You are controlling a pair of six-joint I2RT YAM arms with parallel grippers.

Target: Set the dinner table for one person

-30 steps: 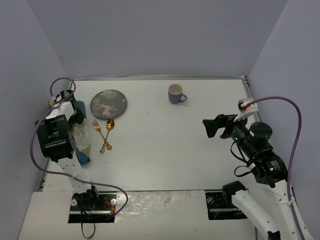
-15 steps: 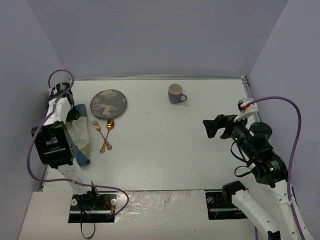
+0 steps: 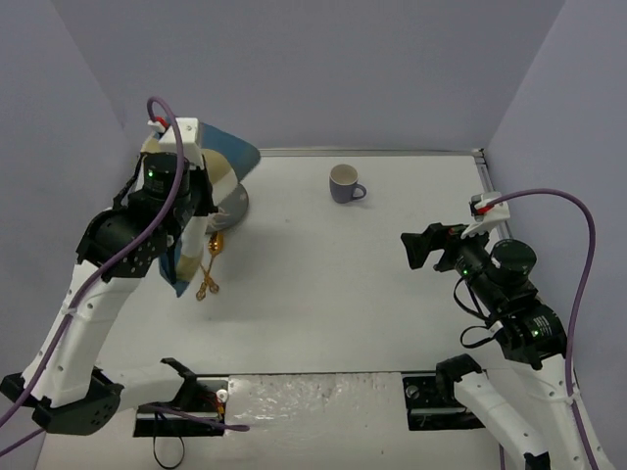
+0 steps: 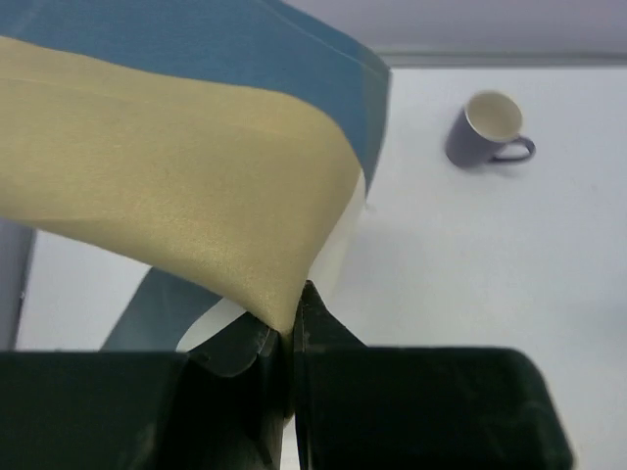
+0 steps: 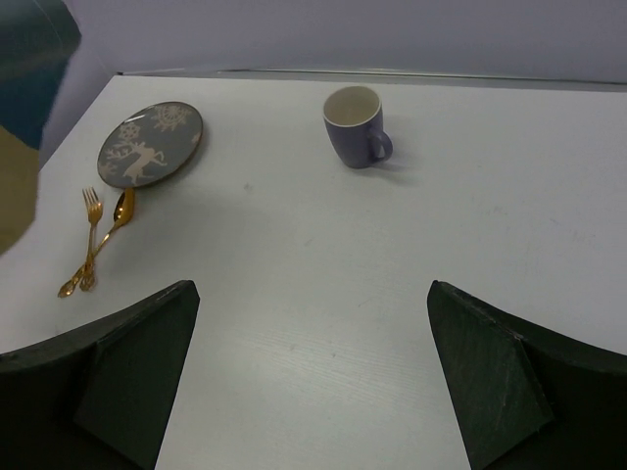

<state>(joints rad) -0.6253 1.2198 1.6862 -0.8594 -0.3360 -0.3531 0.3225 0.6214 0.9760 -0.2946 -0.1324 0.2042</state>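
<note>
My left gripper is shut on a fold of the blue-and-beige placemat, held high over the left side of the white dinner table. The cloth hangs down and hides part of the grey plate. A gold fork and spoon lie crossed just in front of the plate. A lilac mug stands at the far centre. At the right, my right gripper hovers open above bare tabletop, with nothing between its fingers.
Grey walls close in the table on the left, back and right. A thin metal rim runs along the far and right edges. Both arm bases sit at the near edge.
My left gripper closed on the placemat at the table's left edge, then rose and swung toward the plate, lifting the cloth off the surface. The right arm barely moved.
</note>
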